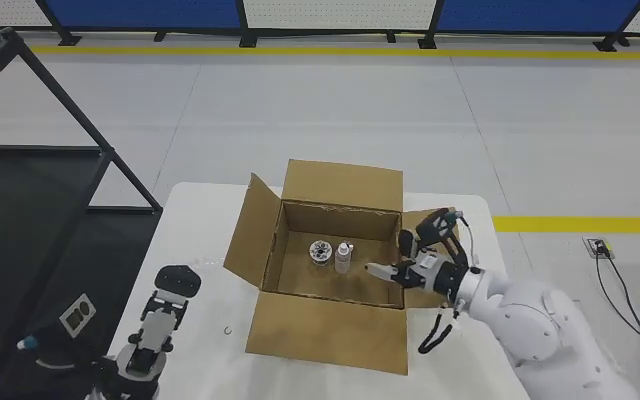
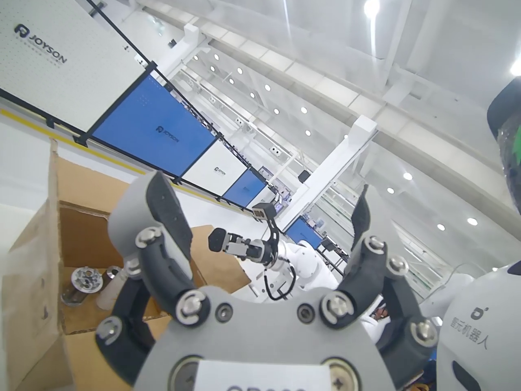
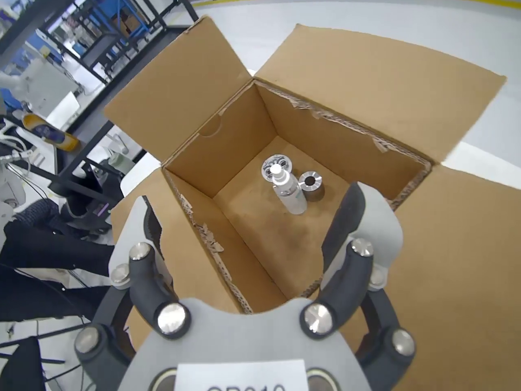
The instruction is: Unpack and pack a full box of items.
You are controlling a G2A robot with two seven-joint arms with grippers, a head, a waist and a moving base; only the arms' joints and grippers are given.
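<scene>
An open cardboard box [image 1: 330, 335] stands in the middle of the white table [image 1: 200, 215], all flaps folded out. On its floor lie a clear spray bottle [image 3: 290, 193], a flat metal disc [image 3: 276, 163] and a short metal cylinder [image 3: 311, 184]; the top view shows the bottle [image 1: 343, 257] beside the disc [image 1: 320, 250]. My right gripper [image 3: 250, 221] hangs open and empty above the box's right side [image 1: 392, 258]. My left gripper [image 2: 264, 213] is open and empty, tilted upward near the table's front left [image 1: 175, 285], away from the box [image 2: 36, 246].
A black metal frame [image 1: 90, 150] stands off the table's left edge. A small ring-like piece [image 1: 229, 330] lies on the table left of the front flap. Bare tabletop runs to the left of the box.
</scene>
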